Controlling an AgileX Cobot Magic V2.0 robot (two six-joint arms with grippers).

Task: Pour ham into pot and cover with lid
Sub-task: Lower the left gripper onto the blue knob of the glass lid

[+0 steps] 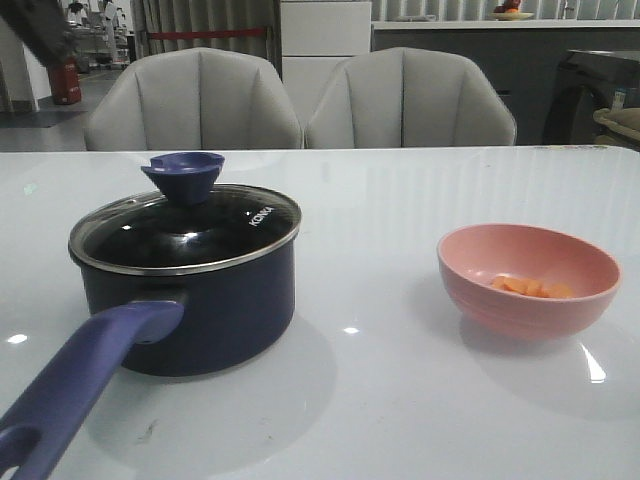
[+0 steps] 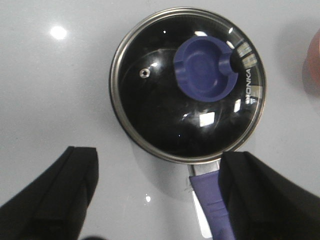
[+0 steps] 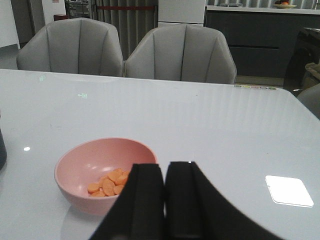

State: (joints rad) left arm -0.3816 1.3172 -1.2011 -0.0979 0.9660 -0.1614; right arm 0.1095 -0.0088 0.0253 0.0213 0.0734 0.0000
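The dark navy pot (image 1: 200,310) stands on the table's left side with its purple-blue handle (image 1: 85,385) pointing toward the front edge. The glass lid (image 1: 190,232) with its purple-blue knob (image 1: 184,176) sits on the pot. Seen from above, the lid (image 2: 187,85) lies ahead of my left gripper (image 2: 157,175), whose fingers are wide open and empty above the handle (image 2: 210,197). A small heap of orange ham (image 1: 532,288) lies in the pink bowl (image 1: 528,280) at the right. My right gripper (image 3: 164,175) is nearly shut and empty, held back from the bowl (image 3: 102,172) with the ham.
Two grey chairs (image 1: 300,100) stand behind the white table (image 1: 400,200). A dark counter (image 1: 500,60) runs along the back wall. Only a bit of my left arm shows in the front view.
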